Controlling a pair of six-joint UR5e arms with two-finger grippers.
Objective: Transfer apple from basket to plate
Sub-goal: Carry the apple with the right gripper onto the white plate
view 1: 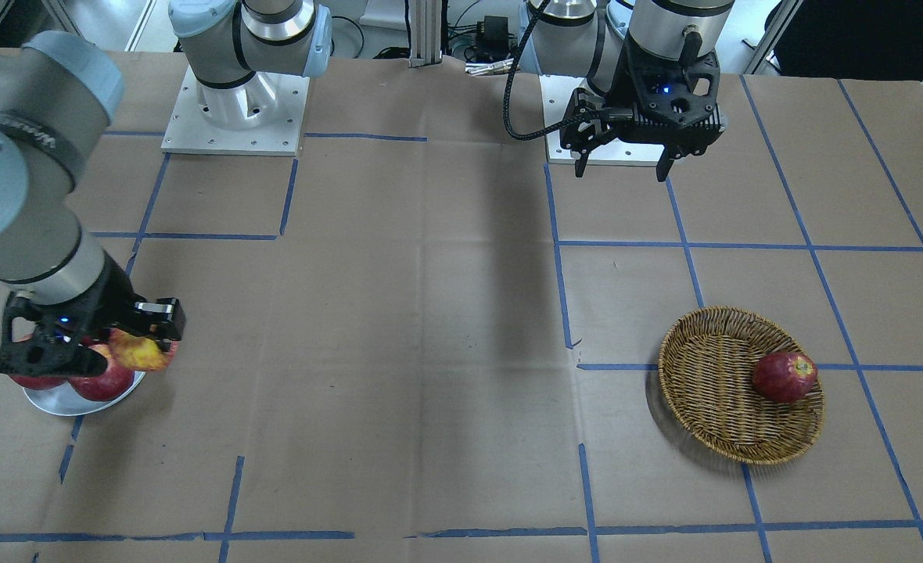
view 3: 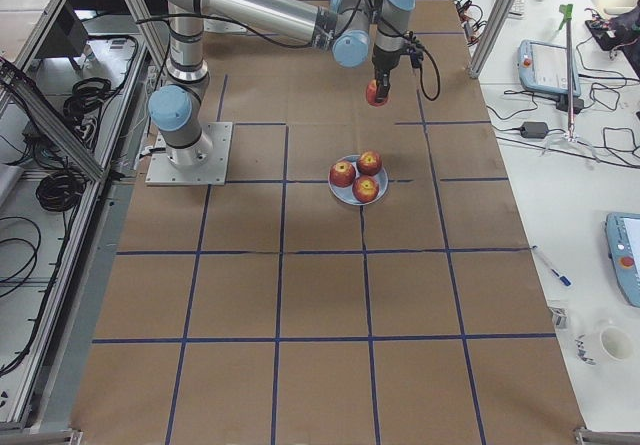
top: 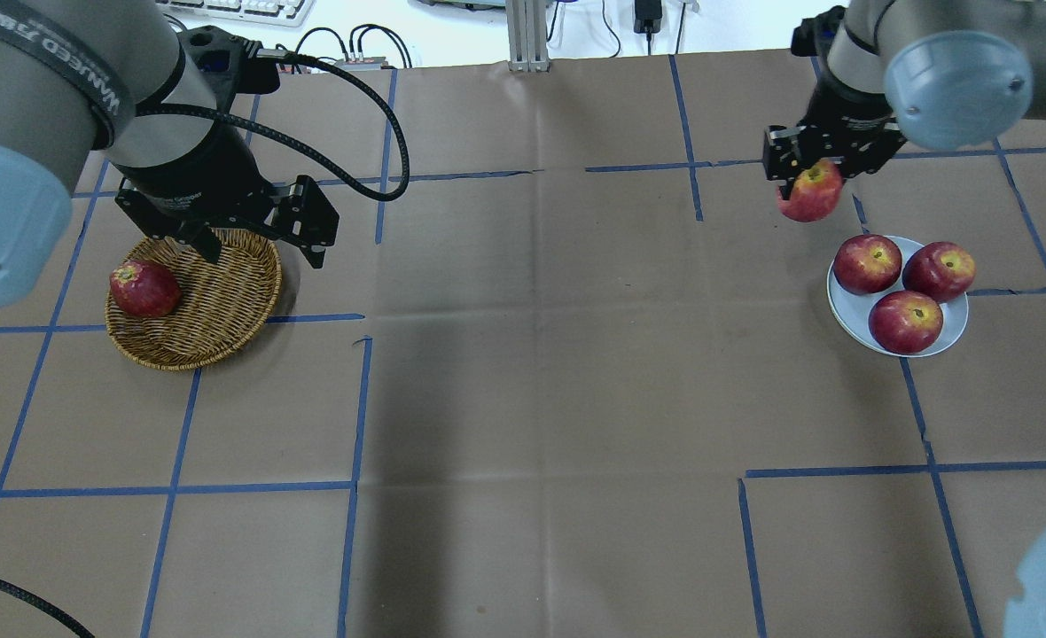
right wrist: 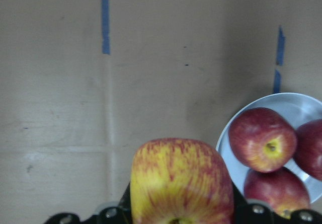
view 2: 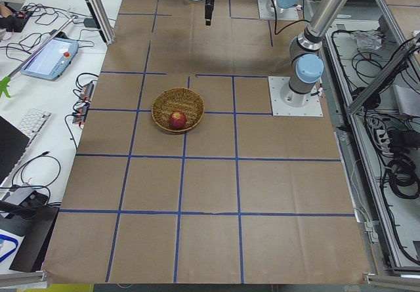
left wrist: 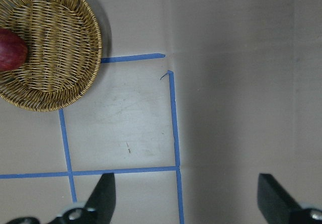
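Currently your right jaws grip the apple [top: 809,195], 10 o'clock of the plate [top: 845,307]; left jaws open beside the basket [top: 222,310].

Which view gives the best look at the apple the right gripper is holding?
Right wrist-mounted: the apple fills the lower frame, yellow streaks plain. Overhead shows it small in the right gripper, beside the plate; front-facing half hides it; exterior right shows a speck.

The right pincer [view 1: 144,346] grips the apple [view 1: 137,353] just beside the plate [view 1: 78,407].
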